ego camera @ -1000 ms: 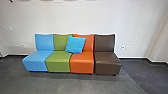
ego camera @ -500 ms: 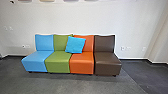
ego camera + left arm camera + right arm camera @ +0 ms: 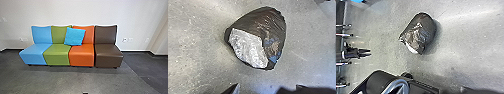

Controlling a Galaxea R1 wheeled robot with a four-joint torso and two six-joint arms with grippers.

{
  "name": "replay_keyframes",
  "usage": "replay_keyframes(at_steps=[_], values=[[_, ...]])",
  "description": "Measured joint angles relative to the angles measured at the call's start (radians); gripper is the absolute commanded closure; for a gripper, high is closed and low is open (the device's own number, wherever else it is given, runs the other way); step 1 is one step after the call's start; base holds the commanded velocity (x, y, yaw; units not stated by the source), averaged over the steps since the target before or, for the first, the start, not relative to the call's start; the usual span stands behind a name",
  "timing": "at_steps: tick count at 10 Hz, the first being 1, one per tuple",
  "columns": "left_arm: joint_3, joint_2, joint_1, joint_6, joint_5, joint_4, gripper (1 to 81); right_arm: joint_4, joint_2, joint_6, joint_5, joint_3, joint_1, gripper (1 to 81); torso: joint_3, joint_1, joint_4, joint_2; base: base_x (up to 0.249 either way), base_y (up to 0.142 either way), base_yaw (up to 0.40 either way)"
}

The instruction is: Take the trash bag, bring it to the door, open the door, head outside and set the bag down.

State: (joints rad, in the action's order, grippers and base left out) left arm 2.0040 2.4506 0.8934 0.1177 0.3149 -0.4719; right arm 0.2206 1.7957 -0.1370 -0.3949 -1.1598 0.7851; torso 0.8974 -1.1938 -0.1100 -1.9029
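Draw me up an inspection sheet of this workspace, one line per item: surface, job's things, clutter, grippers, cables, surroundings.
Surface: hard grey floor, shiny in patches, with pale specks and streaks.
Job's things: dark, glossy trash bag resting on the floor, with a crinkled whitish patch and bits of blue.
Clutter: loose blue cushion, leaning where the green and orange seats meet.
Grippers: no contact with the bag seen; open or shut, cannot tell.
Cables: nothing seen.
Surroundings: four armless seats in a row, blue, green, orange and brown, before a white wall with dark baseboard.
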Motion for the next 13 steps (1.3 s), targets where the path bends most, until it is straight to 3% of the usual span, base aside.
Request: replay_keyframes(at_steps=[3, 10, 13], values=[[0.013, 0.028, -0.025, 0.0, -0.001, -0.016, 1.0, 0.032, 0.03, -0.001, -0.045, -0.016, -0.049, 1.0, 0.088, -0.061, 0.0, -0.094, 0.0, 0.0, 0.0], [0.127, 0.129, -0.055, 0.0, 0.034, -0.023, 1.0, 0.043, 0.008, -0.001, -0.076, -0.035, -0.054, 1.0, 0.109, -0.195, 0.0, -0.309, 0.0, 0.0, 0.0], [0.131, 0.136, -0.077, 0.0, 0.043, -0.027, 1.0, 0.049, 0.013, -0.001, -0.078, -0.035, -0.079, 1.0, 0.179, -0.248, 0.0, -0.394, 0.0, 0.0, 0.0]])
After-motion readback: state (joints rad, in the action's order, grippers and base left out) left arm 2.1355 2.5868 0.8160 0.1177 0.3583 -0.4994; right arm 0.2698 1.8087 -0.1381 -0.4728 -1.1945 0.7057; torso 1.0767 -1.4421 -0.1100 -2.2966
